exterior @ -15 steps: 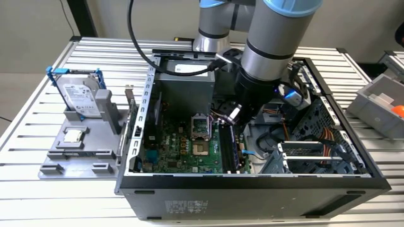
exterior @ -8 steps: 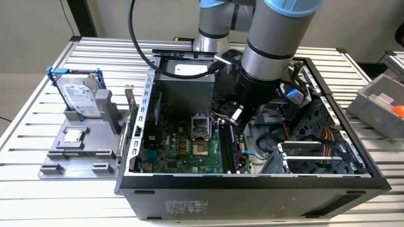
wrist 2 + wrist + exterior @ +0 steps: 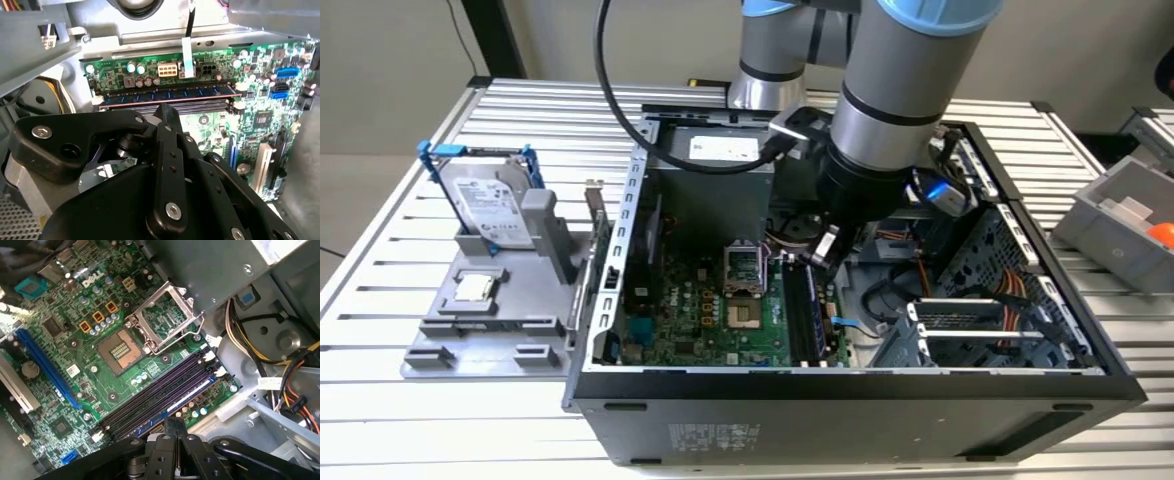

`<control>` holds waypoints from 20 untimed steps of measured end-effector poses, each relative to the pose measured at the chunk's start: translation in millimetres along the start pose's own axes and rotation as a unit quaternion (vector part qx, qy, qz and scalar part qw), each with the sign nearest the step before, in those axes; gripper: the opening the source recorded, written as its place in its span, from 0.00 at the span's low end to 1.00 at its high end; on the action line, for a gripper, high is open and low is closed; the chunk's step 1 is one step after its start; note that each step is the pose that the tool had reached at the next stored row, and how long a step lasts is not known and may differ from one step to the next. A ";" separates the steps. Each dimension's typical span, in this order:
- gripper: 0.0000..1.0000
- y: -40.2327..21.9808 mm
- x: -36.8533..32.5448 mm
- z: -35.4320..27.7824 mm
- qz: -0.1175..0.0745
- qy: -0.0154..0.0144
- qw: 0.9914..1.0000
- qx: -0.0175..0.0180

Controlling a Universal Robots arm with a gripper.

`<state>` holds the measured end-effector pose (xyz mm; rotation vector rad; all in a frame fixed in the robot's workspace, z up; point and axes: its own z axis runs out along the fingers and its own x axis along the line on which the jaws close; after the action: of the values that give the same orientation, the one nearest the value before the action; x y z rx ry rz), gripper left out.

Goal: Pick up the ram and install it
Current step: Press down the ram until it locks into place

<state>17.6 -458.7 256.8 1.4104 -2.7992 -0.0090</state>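
Second wrist view: ram [image 3: 167, 93] seated in motherboard [image 3: 260, 100] slot, gripper [image 3: 167, 112] just above, jaws clenched, empty. Risk, judged: uneven pressing leaves one end unlatched.

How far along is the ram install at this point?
Mostly done, it seems: the ram already stands in a motherboard slot, beside the other, bare slots. The gripper hangs just over that slot inside the case. Nothing shows between its fingers in the wrist views. Whether the stick is fully latched cannot be told.
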 end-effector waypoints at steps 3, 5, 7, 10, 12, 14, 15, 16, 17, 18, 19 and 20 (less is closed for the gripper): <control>0.00 -0.1 0.0 0.1 -0.011 -0.006 1.000 -0.005; 0.00 0.0 0.0 0.0 -0.016 -0.013 1.000 -0.011; 0.00 0.1 0.0 0.0 -0.024 -0.016 0.999 -0.014; 0.00 0.0 0.0 0.0 -0.044 -0.017 0.999 -0.015; 0.00 0.0 -0.1 0.0 -0.057 -0.017 0.998 -0.015; 0.00 -0.1 -0.1 0.0 -0.069 -0.017 0.997 -0.015; 0.00 -0.1 -0.1 0.0 -0.075 -0.017 0.997 -0.016; 0.00 -0.2 -0.1 0.0 -0.082 -0.017 0.996 -0.016; 0.00 -0.2 -0.2 0.0 -0.087 -0.017 0.996 -0.016; 0.00 -0.3 -0.2 0.0 -0.093 -0.016 0.995 -0.016; 0.00 -0.3 -0.3 0.0 -0.100 -0.016 0.995 -0.016; 0.00 -0.4 -0.3 0.0 -0.106 -0.016 0.994 -0.016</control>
<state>18.0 -458.7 256.8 1.7054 -2.6466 -0.0792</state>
